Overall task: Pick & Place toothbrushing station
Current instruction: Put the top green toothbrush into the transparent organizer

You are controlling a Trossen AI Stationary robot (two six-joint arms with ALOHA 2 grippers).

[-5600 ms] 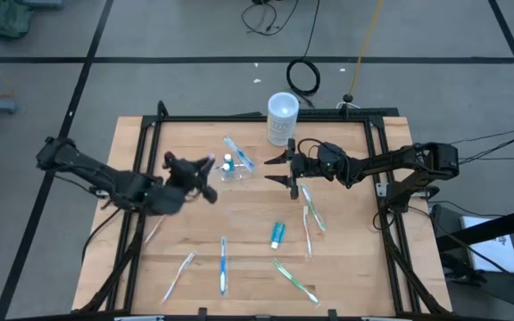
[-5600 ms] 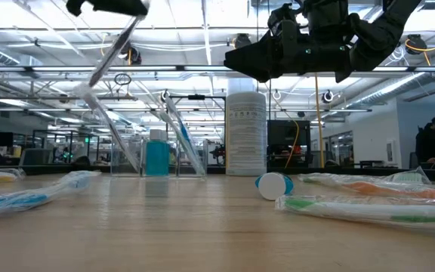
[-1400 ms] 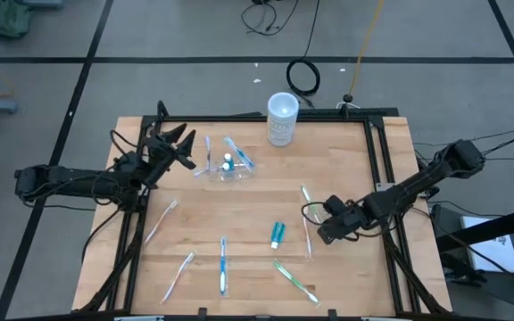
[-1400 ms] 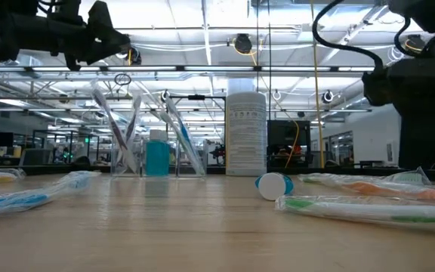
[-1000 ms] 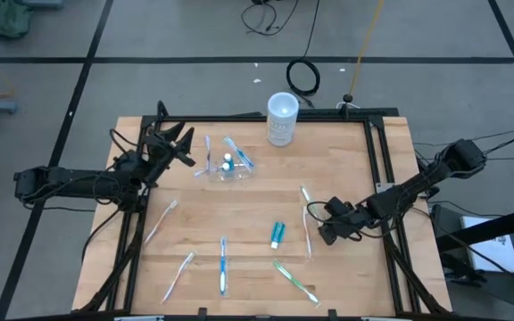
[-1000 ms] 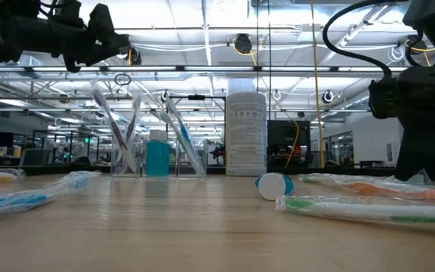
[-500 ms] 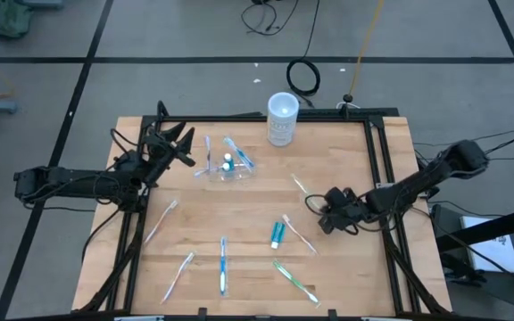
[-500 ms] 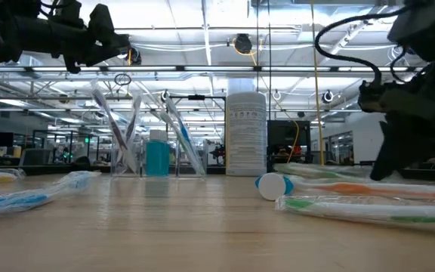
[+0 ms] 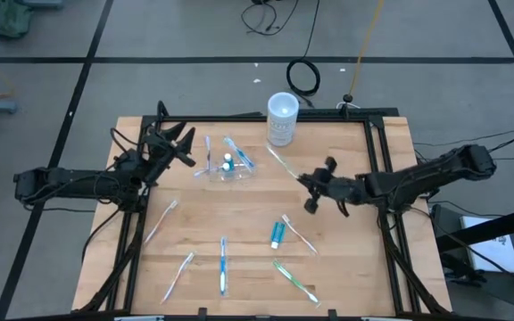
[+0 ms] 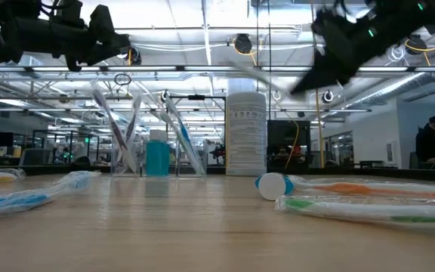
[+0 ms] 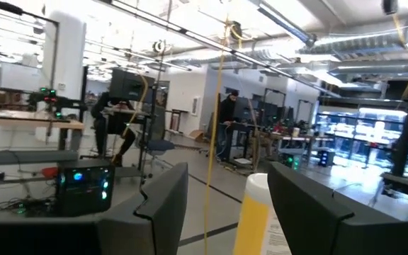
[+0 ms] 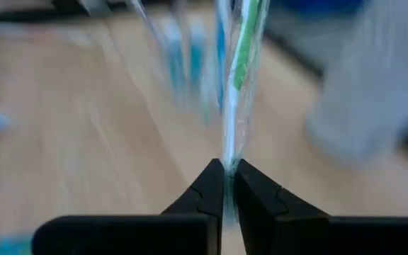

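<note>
The wooden counter (image 9: 239, 232) is scattered with clutter. A white cup (image 9: 282, 118) stands at the top edge in the high view, just right of centre. A small teal tube (image 9: 277, 234) lies in the lower middle, with a wrapped orange toothbrush (image 9: 298, 234) just beside it on the right and a wrapped green toothbrush (image 9: 294, 281) below. A blue toothbrush (image 9: 223, 265) is seen at lower centre, and two pale wrapped ones (image 9: 161, 221) lie towards the lower left.

Open wood is left across the middle band, between the tray and the lower clutter, and along the right side under the right arm. The black frame rails (image 9: 379, 160) border the counter on both sides and along the top.

The clear tray (image 9: 224, 166) sits in the upper middle of the high view, left of the cup, with toothbrushes leaning in it and a small teal bottle inside. The left gripper (image 9: 178, 145) is held above the upper-left corner, near the tray's left side but apart from it, its fingers (image 11: 163, 202) spread wide with nothing between them. The right gripper (image 9: 311, 189) is raised above the counter right of the tray, well clear of it, fingers (image 12: 207, 193) pinched tight on a wrapped toothbrush (image 12: 238, 78) whose far end slants up towards the cup.
</note>
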